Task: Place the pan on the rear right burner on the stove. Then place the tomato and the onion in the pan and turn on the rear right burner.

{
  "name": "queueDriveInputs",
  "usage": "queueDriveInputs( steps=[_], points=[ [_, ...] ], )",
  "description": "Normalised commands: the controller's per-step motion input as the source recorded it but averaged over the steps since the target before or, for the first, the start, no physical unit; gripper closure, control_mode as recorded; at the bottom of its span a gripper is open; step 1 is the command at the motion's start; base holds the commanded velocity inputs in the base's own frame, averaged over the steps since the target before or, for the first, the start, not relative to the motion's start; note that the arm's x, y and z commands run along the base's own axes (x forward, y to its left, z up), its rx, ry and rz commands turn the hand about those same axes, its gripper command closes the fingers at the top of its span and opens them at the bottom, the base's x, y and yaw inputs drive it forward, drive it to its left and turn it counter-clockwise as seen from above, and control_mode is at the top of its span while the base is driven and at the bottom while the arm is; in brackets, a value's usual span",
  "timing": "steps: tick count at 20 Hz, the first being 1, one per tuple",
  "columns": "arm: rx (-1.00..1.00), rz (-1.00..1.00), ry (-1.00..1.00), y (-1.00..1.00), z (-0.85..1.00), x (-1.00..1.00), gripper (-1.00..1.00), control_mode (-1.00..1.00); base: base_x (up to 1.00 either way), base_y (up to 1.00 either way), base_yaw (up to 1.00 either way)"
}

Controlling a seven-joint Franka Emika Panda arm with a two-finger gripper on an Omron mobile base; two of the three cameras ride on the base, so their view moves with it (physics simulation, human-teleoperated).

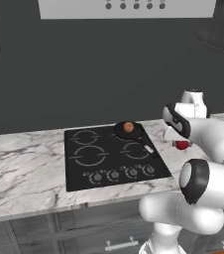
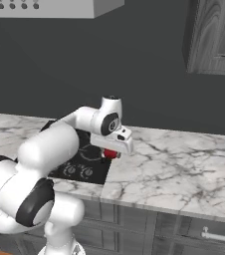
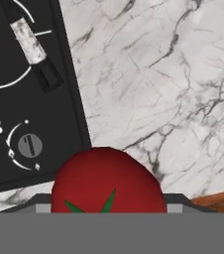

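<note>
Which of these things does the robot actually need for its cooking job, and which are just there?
Needed:
pan on the rear right burner
onion in the pan
tomato in the gripper
stove
knobs

Just there:
marble counter
hood
wall cabinet

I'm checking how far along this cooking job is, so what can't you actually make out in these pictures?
- Gripper fingertips: hidden by the hand in the right base view.
- Tomato's underside: cut off by the hand view's bottom edge.
- Knob setting: too small in the left base view.
- Pan in the right base view: behind the arm.
</note>
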Motion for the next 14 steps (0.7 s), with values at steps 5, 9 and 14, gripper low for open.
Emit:
queueDriveInputs(
  steps=[5,9,14],
  points=[
    [0.03,0.09,0.00,0.34,0.19,0.36,1.00,-1.00,0.00,0.00,0.00],
    [0.01,0.07,0.00,0.37,0.13,0.42,1.00,-1.00,0.00,0.00,0.00],
    [0.01,0.06,0.00,0.34,0.06,0.52,1.00,-1.00,0.00,0.00,0.00]
  ],
)
